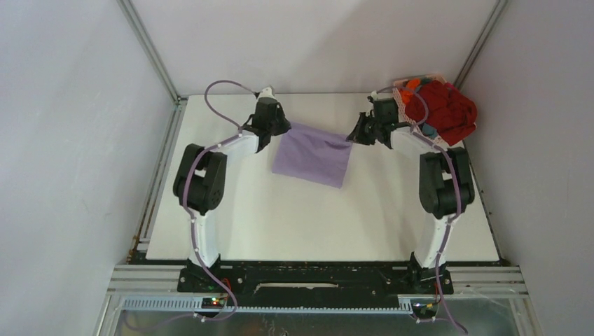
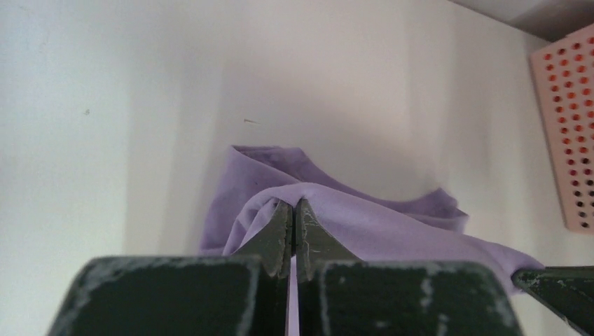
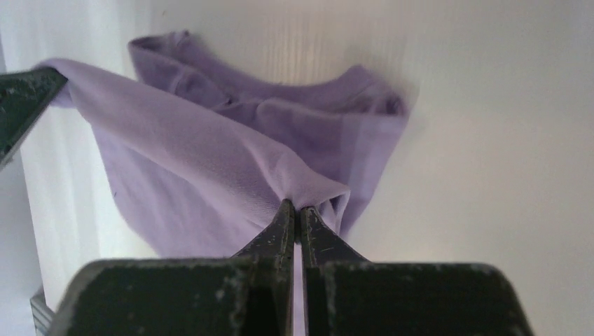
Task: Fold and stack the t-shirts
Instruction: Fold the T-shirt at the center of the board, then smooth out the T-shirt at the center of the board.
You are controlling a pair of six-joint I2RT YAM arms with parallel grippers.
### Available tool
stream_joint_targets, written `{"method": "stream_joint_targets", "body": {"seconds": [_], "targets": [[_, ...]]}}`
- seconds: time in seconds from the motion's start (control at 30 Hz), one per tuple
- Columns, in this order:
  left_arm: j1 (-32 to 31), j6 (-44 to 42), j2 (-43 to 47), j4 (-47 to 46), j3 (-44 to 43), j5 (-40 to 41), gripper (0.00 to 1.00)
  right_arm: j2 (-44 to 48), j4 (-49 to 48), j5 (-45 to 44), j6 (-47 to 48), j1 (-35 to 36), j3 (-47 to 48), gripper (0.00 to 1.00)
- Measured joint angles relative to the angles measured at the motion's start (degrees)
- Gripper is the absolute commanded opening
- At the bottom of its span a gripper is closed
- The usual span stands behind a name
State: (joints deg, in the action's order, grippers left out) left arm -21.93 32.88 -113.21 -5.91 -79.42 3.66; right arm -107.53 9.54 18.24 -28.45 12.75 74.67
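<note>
A lavender-purple t-shirt (image 1: 313,157) lies partly folded at the far middle of the white table; its far edge is lifted and stretched between both grippers. My left gripper (image 1: 281,130) is shut on the shirt's far left corner, as the left wrist view (image 2: 295,204) shows. My right gripper (image 1: 352,137) is shut on the far right corner, seen in the right wrist view (image 3: 295,206). The shirt (image 3: 210,168) hangs down from both grips onto the table. A dark red t-shirt (image 1: 448,108) is heaped with orange and grey-blue cloth in the basket.
A pink lattice basket (image 1: 405,98) stands at the far right corner, close behind my right arm; its wall shows in the left wrist view (image 2: 571,133). The white table (image 1: 315,217) has metal frame posts at its far corners and grey walls around.
</note>
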Motion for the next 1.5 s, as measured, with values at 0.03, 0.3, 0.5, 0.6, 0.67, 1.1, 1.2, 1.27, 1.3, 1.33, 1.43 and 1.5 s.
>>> {"method": "stream_joint_targets", "body": {"seconds": [0.03,0.3,0.5,0.6,0.67,1.1,1.2,1.27,1.3,1.33,1.43,1.5], "targets": [[0.2,0.2,-1.8,0.5,-1.4,0.0,0.02,-2.3,0.2,0.3,0.0,-0.3,1.9,0.0],[2.5,0.7,-12.6,6.3,-13.8,-1.7,0.95,-14.9,2.4,-0.1,-0.6,-2.0,13.0,0.84],[3.3,0.1,-12.2,9.6,-17.8,-3.9,1.0,-14.4,4.6,-1.1,-0.2,-2.5,16.6,1.0],[3.1,0.3,-9.9,9.6,-16.5,-6.5,1.0,-10.7,3.0,-0.9,-0.7,-2.1,13.1,1.0],[2.7,0.9,-7.5,9.2,-13.9,-9.4,1.0,-7.1,0.4,0.5,-1.6,-1.5,8.2,1.0],[1.3,7.2,-21.8,8.2,-26.4,-17.4,1.0,-15.9,-12.9,12.8,-10.3,0.4,11.3,1.0],[1.5,9.2,-28.4,12.4,-34.4,-16.0,1.0,-22.2,-12.9,12.0,-12.4,-0.3,16.9,1.0],[1.6,10.3,-30.4,15.1,-38.9,-15.9,1.0,-25.0,-12.8,12.2,-14.7,-0.6,19.1,1.0],[1.7,10.7,-30.5,16.3,-39.5,-15.9,1.0,-25.3,-12.6,12.2,-15.3,-0.7,19.7,1.0],[1.8,11.0,-30.5,17.2,-39.5,-16.1,1.0,-25.4,-12.6,12.2,-15.9,-0.8,19.8,1.0],[1.9,12.1,-28.3,14.8,-34.7,-16.8,1.0,-24.9,-15.4,12.7,-17.4,-0.8,17.5,1.0],[2.1,12.7,-23.9,13.0,-27.4,-17.4,1.0,-23.5,-16.9,13.1,-17.9,-0.8,14.8,1.0]]}}
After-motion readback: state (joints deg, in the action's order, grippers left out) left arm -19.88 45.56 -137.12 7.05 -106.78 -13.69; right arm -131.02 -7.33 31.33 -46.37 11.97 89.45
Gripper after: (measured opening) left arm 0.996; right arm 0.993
